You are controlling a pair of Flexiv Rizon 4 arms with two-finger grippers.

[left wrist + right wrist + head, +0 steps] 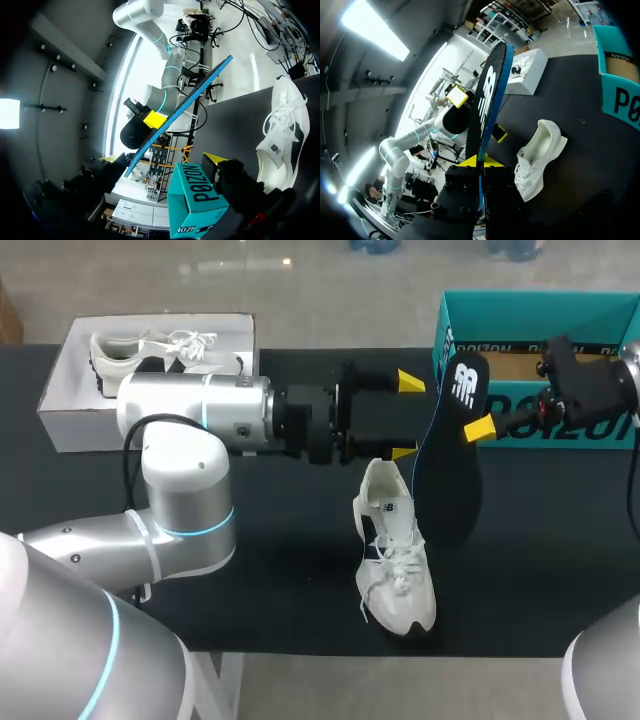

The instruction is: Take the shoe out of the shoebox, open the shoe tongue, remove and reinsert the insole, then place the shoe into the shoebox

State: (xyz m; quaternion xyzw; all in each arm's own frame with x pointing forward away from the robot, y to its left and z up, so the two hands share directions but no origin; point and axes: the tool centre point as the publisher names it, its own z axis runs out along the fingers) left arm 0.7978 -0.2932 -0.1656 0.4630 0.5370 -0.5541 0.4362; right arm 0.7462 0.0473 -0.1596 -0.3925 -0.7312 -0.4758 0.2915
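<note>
Black insole (455,460) x1 in R gripper (480,164), L gripper (407,416) spread; 2 shoes (395,560) (165,350), 2 boxes (60,390) (560,310)

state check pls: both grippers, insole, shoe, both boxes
left gripper: open, holding nothing
right gripper: shut on the insole
insole: out of the shoe, held on edge above the table
shoe: on its sole on the table, outside both boxes
teal shoebox: open, no lid
white box: open, second shoe inside
</note>
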